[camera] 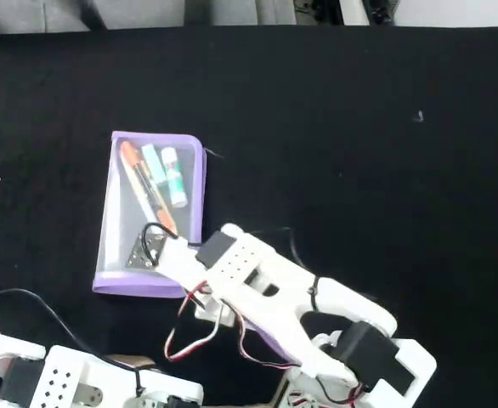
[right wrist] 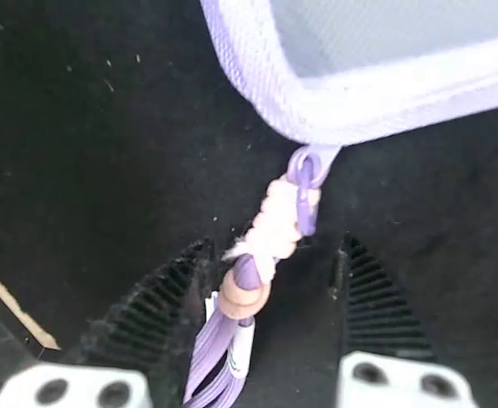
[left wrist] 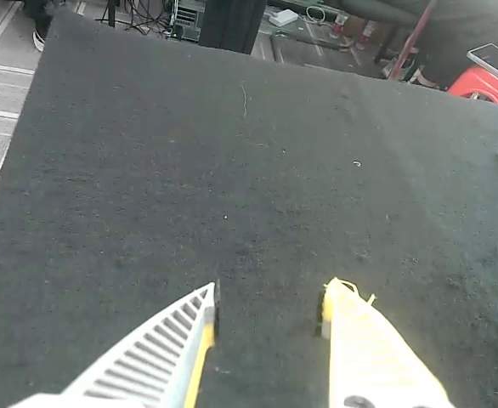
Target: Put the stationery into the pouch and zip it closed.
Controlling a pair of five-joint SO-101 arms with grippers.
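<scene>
The purple-edged pouch (camera: pixel 151 212) lies flat left of the table's centre. Through its translucent face I see an orange pen (camera: pixel 147 191), a teal item (camera: pixel 153 161) and a white and green stick (camera: pixel 175 178). My right arm (camera: pixel 257 280) stretches from the front right over the pouch's near right corner. In its wrist view the right gripper (right wrist: pixel 274 248) is open around the zipper pull (right wrist: pixel 270 229), a purple tassel with a bead hanging from the pouch's corner (right wrist: pixel 317 110). My left gripper (left wrist: pixel 269 297) stands open over bare mat.
A black mat (camera: pixel 359 153) covers the table, bare to the right of and beyond the pouch. The left arm's base (camera: pixel 62 382) sits at the front left with loose cables beside it. Floor and room clutter lie past the far edge (left wrist: pixel 232 25).
</scene>
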